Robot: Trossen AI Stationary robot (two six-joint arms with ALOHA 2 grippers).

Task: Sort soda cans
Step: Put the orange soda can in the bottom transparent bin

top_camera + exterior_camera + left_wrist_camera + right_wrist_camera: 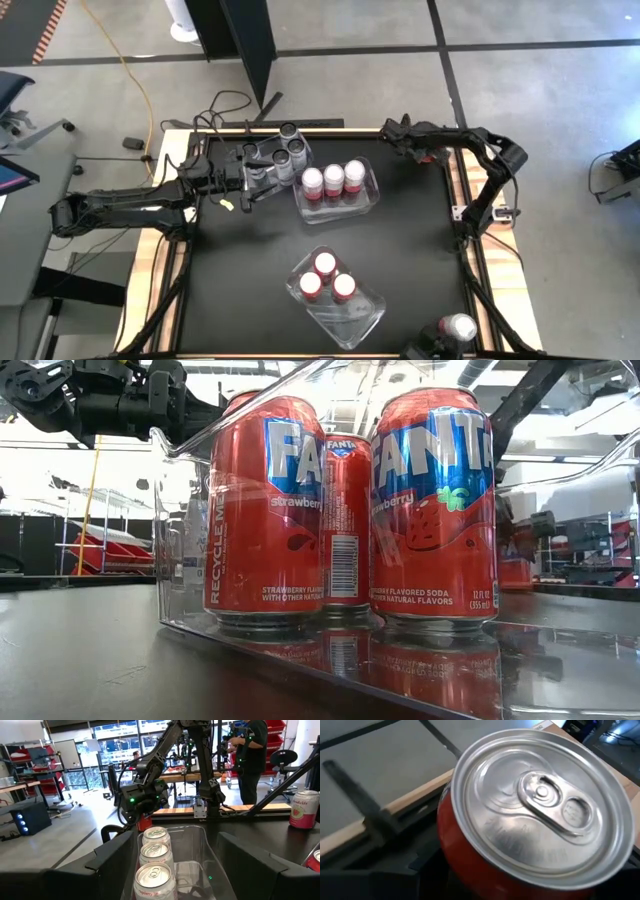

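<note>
your right gripper (pixel 425 152) sits at the tabletop's far right corner, over an upright red can (pixel 535 815), though whether it grips it can't be told; left gripper (pixel 262 172) is open beside the far bin (pixel 372 195).

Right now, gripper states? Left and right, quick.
Left gripper: open, at the far bin, holding nothing.
Right gripper: at the table's far right corner over a red can; cannot tell whether it grips it.

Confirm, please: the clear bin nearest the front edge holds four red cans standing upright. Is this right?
Not quite. The high view shows three red cans, not four, standing upright in the clear bin nearest the front edge. The rest is correct.
</note>
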